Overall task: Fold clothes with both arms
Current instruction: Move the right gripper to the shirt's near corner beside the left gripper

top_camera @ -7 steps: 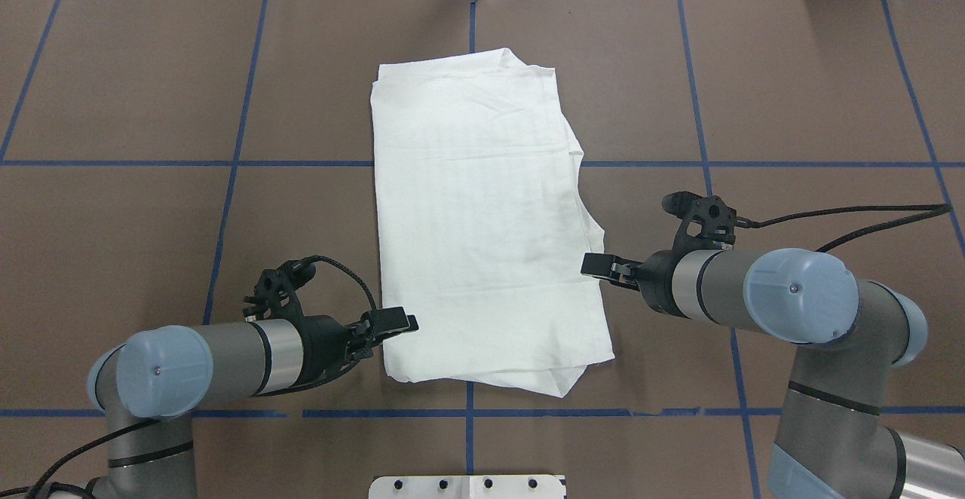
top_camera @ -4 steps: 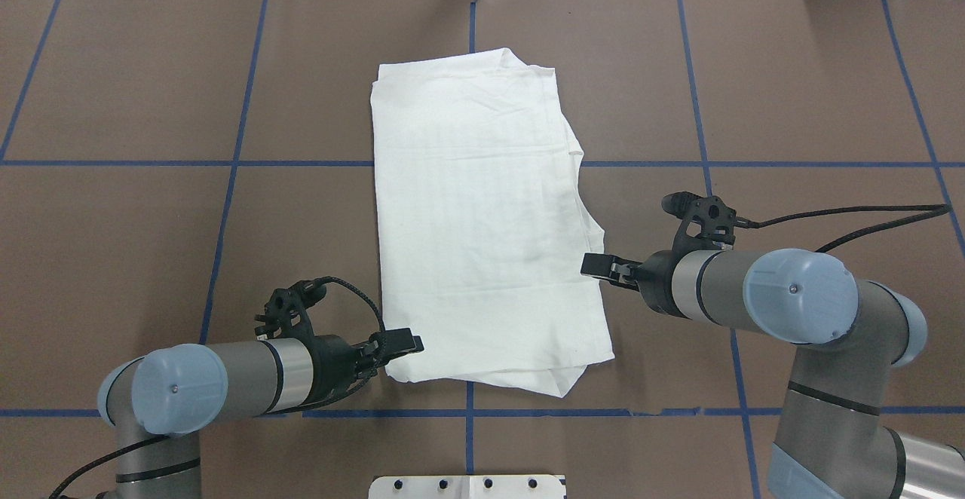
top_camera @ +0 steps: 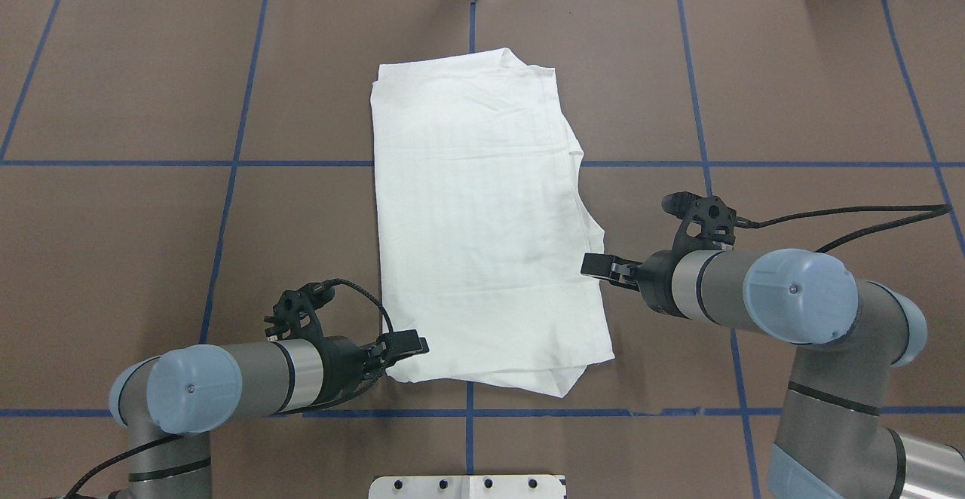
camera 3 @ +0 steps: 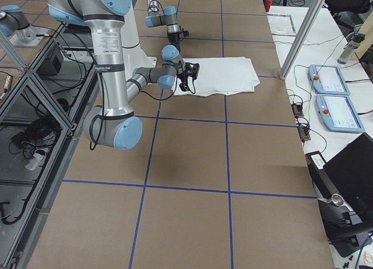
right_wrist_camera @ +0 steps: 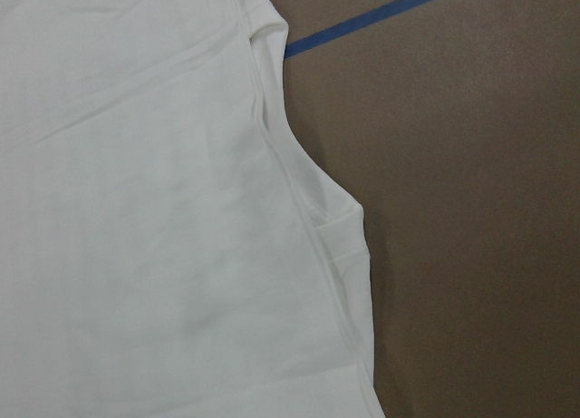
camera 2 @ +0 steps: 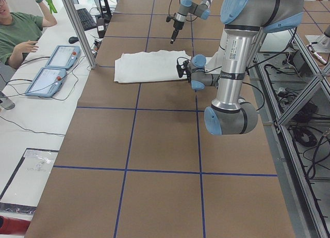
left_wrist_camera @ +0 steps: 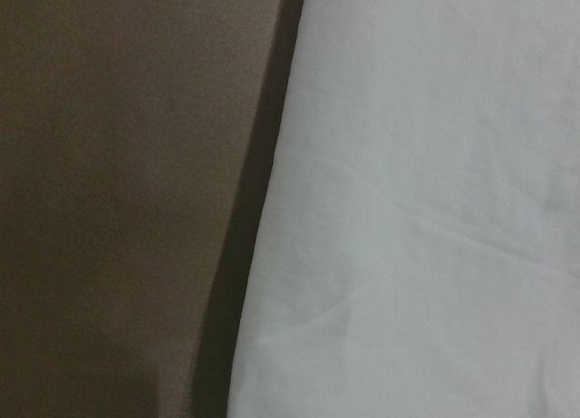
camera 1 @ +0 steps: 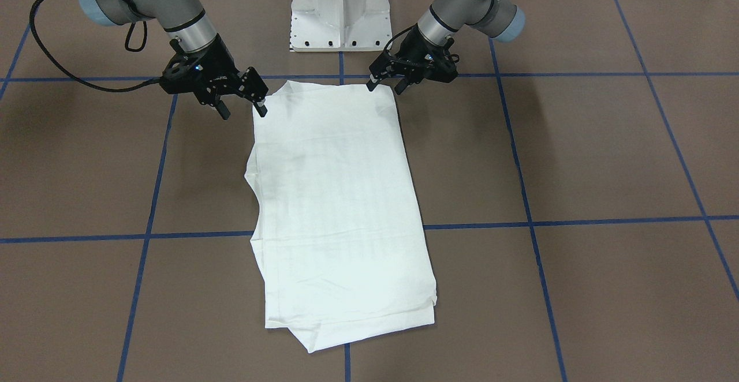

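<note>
While the folded white T-shirt [top_camera: 482,220] lies central on the surface [top_camera: 791,92], the left claw [camera 1: 384,86] hangs spread open at its near corner, the right claw [camera 1: 242,108] likewise beside its side edge. Best: bring the right to its own corner, pinch every layer together. One shirt, two claws

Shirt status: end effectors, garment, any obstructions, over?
Left end effector open at robot-side corner of shirt. Right end effector open at its opposite side edge. Shirt flat, folded lengthwise, not gripped. Nothing seen in the way.
</note>
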Available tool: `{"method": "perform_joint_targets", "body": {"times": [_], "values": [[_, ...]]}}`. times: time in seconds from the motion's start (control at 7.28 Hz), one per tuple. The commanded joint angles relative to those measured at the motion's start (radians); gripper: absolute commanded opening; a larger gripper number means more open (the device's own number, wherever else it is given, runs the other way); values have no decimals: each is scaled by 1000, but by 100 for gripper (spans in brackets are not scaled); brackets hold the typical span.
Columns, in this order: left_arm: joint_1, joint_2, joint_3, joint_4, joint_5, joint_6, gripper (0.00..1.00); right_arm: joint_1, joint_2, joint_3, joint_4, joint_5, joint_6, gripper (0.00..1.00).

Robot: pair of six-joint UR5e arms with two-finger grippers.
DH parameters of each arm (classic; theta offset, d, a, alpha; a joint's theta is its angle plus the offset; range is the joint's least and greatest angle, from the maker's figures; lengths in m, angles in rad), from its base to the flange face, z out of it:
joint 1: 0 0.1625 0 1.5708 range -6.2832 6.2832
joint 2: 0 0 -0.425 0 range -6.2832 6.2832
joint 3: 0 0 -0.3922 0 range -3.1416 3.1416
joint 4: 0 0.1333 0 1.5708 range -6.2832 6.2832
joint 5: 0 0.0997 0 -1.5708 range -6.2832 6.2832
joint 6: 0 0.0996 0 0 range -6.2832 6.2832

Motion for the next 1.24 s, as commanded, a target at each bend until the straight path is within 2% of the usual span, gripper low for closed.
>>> {"method": "perform_joint_targets", "body": {"times": [0.0,0.14,0.27,0.41,0.55,0.69,0.82,0.96,1.1], "values": [[0,-17,23,0,5,0,100,0,0,2,0,0,0,100],[-1,-17,23,0,7,0,98,0,0,2,0,2,0,100],[-1,-18,21,2,7,0,76,0,0,2,0,2,0,100],[-3,-18,16,2,5,0,45,0,0,2,0,2,0,100],[-1,-18,10,2,5,2,27,0,0,0,0,0,0,100],[-1,-18,9,0,5,5,26,-2,0,0,0,0,0,100],[-1,-18,6,0,5,5,18,-6,-2,0,-2,-2,2,100],[-4,-18,0,0,5,5,0,-17,-2,2,-6,-8,14,100],[-4,-18,-2,0,5,5,0,-31,0,6,-24,-8,125,100]]}}
